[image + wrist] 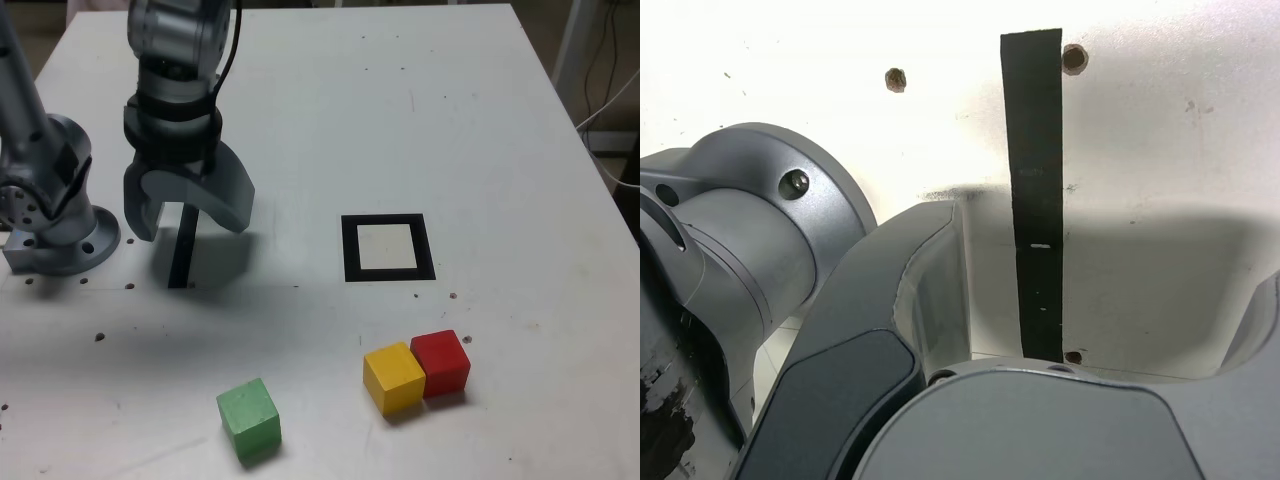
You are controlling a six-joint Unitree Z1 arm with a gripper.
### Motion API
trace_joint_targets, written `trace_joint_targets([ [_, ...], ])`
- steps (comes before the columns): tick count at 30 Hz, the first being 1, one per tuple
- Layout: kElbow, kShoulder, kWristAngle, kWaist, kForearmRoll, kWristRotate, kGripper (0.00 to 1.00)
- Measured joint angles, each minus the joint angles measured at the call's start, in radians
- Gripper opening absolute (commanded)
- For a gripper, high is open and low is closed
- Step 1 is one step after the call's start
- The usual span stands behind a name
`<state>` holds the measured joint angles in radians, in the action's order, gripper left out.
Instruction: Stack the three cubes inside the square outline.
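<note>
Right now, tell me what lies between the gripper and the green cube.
Nothing: in the exterior view, only bare table separates the open gripper from the green cube. The black strip lies under the gripper, not between.

Square outline (388,247) flat on table (480,120), right of centre in exterior view. Three cubes nearer camera than outline, none inside it. Two cubes side by side, touching, just in front of outline: one (394,377) on exterior view's left, other (441,362) on its right. Third cube (249,419) alone, well apart toward exterior view's left. Straight strip (183,245) left of outline, gripper (186,212) above it. Arm base (62,235) at far left.
</note>
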<state>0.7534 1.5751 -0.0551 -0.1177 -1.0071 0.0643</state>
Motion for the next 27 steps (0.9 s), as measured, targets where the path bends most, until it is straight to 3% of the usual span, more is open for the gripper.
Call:
trace_joint_targets([
  [16,-0.003,0.006,0.000,-0.010,-0.006,0.006,0.99],
  [27,0.035,0.001,0.018,-0.010,-0.093,0.006,0.99],
])
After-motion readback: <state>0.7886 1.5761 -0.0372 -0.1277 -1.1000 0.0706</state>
